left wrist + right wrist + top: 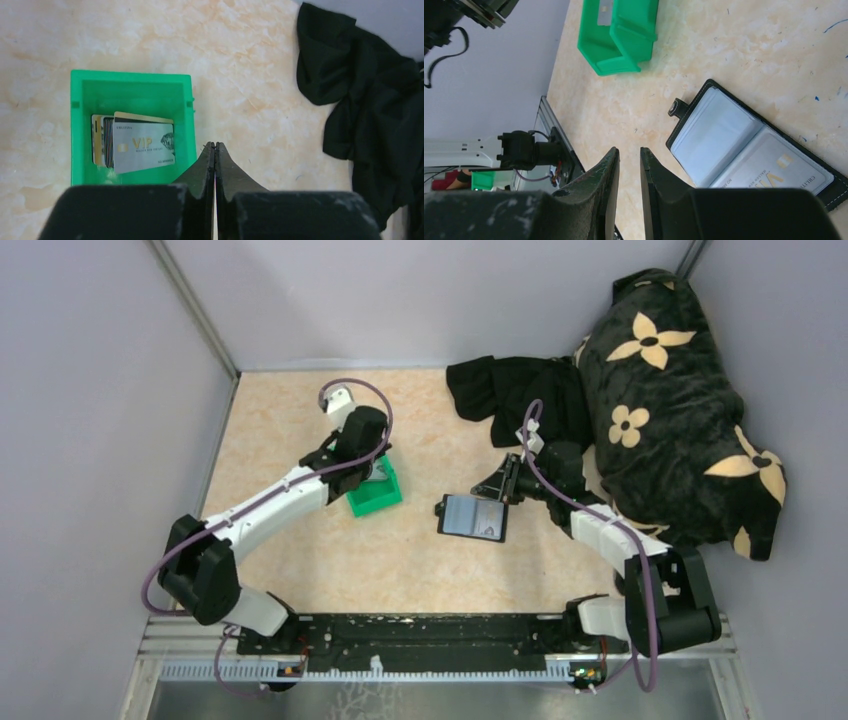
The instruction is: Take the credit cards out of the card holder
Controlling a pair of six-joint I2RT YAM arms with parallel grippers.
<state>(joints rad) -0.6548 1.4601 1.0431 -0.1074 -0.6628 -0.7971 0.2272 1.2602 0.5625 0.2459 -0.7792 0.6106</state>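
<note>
Lying open and flat on the marbled table (290, 440), just right of the overhead view's centre: the card holder (472, 517), grey-blue inner faces turned up. Showing again at lower right of the right wrist view, its snap tab (677, 107) pointing toward upper left and one pale VIP card (776, 167) sitting in the lower-right pocket.

Hanging by the holder's upper right edge in the overhead view: the right gripper (629, 150), jaws standing narrowly parted and gripping nothing, bare table showing through the gap.

Resting stacked inside the green bin (130, 76), at centre left of the left wrist view: the other credit cards (144, 146). Lying on top, a silver VIP one; peeking out above it, a gold edge; showing at its left, dark-striped edges.

Hovering above the bin's right wall: the left gripper (214, 146), jaws pressing fully together on nothing.

Bunching along the right edge of that view, well apart from the bin: a black cloth (370, 100). Filling the overhead view's upper right corner: a flowered black cushion (680, 410).
</note>
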